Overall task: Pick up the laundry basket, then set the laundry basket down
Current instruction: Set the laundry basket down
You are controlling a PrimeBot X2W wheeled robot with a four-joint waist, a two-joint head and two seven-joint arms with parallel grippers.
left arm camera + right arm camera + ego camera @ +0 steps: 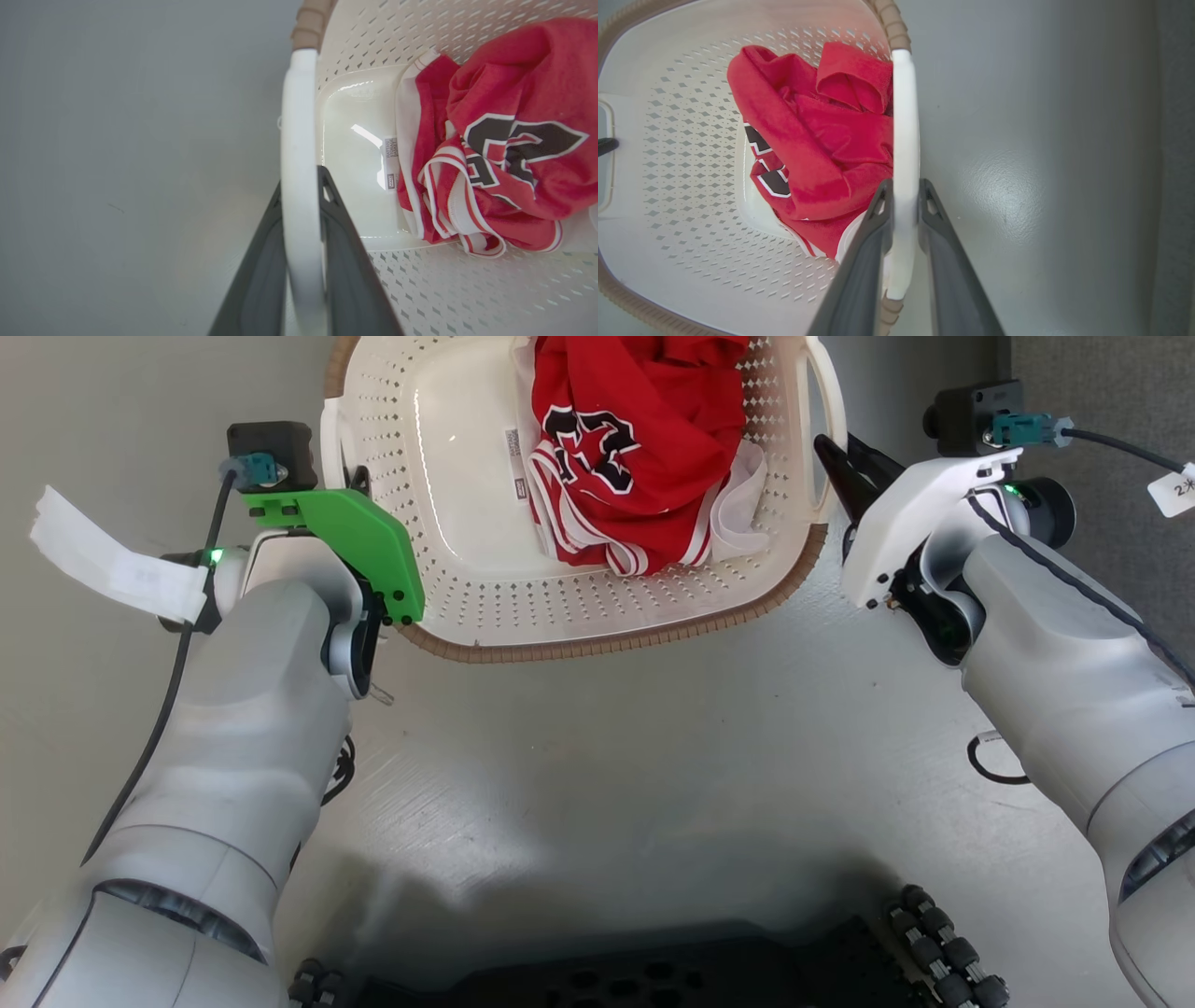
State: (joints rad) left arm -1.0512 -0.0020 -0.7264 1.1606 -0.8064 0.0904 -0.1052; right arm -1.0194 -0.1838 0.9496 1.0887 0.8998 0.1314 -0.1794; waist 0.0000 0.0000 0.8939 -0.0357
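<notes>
Basket position: the laundry basket [579, 607] sits dead ahead of the robot at the top of the head view, between the 2 arms, with its brown rim towards the robot's base. Whether it rests on the floor or hangs just clear, I cannot tell.
Left pincer: the left gripper [301, 182] is clenched on the basket's left handle [299, 116], 1 dark finger inside the basket wall and 1 outside, both pressed to the white bar.
Right pincer: the right gripper [906, 184] is grasping the right handle [906, 116] the same way, with its 2 fingers flanking the bar and tight against it.
Inside the basket: a crumpled red jersey [635, 439] with white trim and black lettering is heaped towards the robot's right side, touching the wall beside the right handle. A small printed sticker [512, 443] sits on the bare bottom just beside it.
Around it: glossy grey floor [607, 756] on every side, and a darker textured strip [1102, 392] at the far right.
Near the arms: a green bracket [355, 537] on the left wrist overlaps the basket's near-left corner. A loose paper tag [103, 560] hangs off that wrist, well apart from the basket.
Below: the robot's black base [653, 971] and roller wheels [943, 952] lie well short of the rim.
</notes>
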